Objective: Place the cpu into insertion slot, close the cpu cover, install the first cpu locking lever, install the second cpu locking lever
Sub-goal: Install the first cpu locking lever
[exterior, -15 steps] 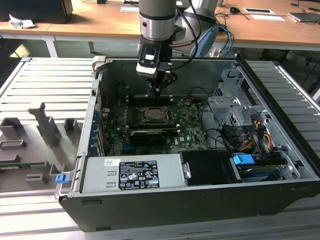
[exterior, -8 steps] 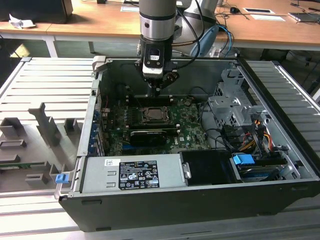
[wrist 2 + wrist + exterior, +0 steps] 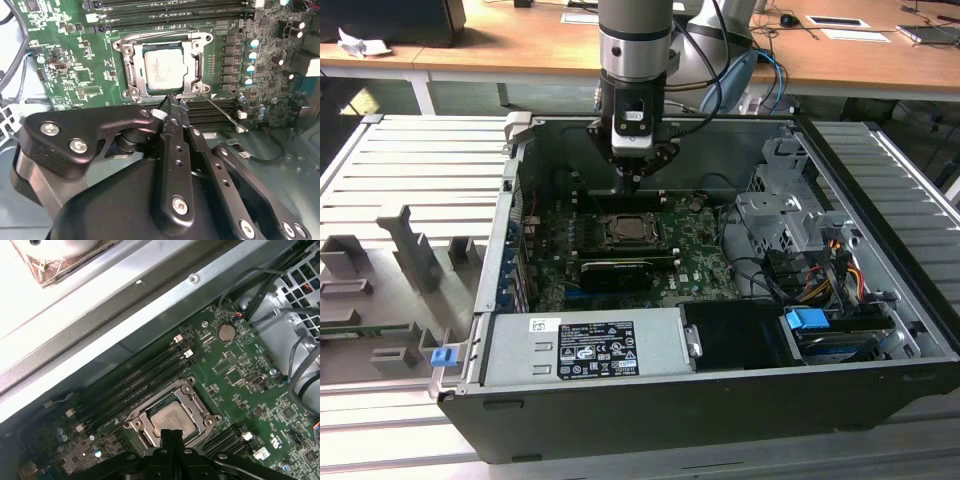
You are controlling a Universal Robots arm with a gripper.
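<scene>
Gripper, fingers pressed together, sits at the cpu cover corner by the free locking lever, which likely wants a slow, steady sweep.

Above the matte black tool, studded with silver screws, rises a silver-grey cylindrical arm with a black wrist section.

Open dark metal computer case on pale ribbed metal table; long wooden desk behind. Green circuit board flat on case floor. Pale silver square cpu in square black insertion slot, mid-board; thin silver cpu cover around it. Long black rectangular card just before slot. Grey power supply box along case front. Grey metal drive cage at exterior view's right. Black gripper over slot's edge.
</scene>
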